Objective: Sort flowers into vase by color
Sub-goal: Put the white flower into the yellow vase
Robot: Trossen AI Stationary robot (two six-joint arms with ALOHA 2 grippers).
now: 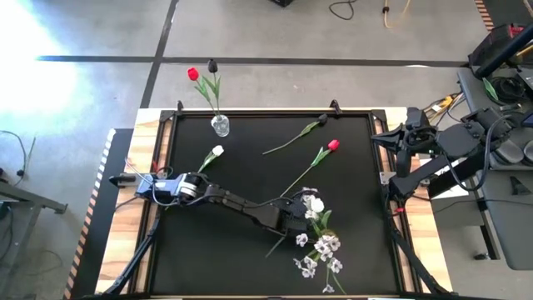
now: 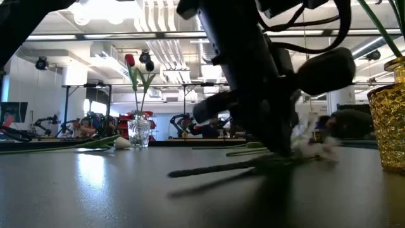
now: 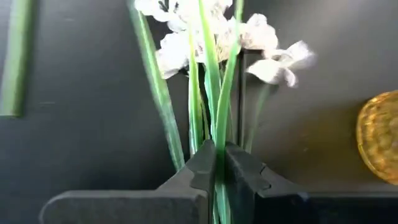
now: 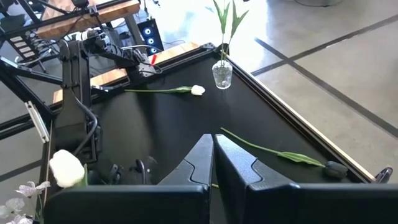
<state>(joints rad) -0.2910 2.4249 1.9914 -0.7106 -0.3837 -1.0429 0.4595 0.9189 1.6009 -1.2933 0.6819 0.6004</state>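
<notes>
My left gripper reaches to the table's middle right and is shut on the green stems of a white-blossomed flower, low over the table. More white sprays stand in a gold vase just nearer. A clear vase at the far edge stands upright with a red tulip and a dark tulip in it. A white tulip, a dark tulip and a red tulip lie flat on the mat. My right gripper is shut and waits at the right edge. My left gripper pinches thin green stems of the white flower between its two fingers, below the blossoms. The fingers lie along the stems, which run on past the tips. The white head sits just above the mat; whether the stem end is lifted, I cannot tell.
A gold textured vase stands near the table's near right corner, also seen in the left wrist view as a gold vase. A raised frame borders the black mat. Bare mat lies on the left near side.
</notes>
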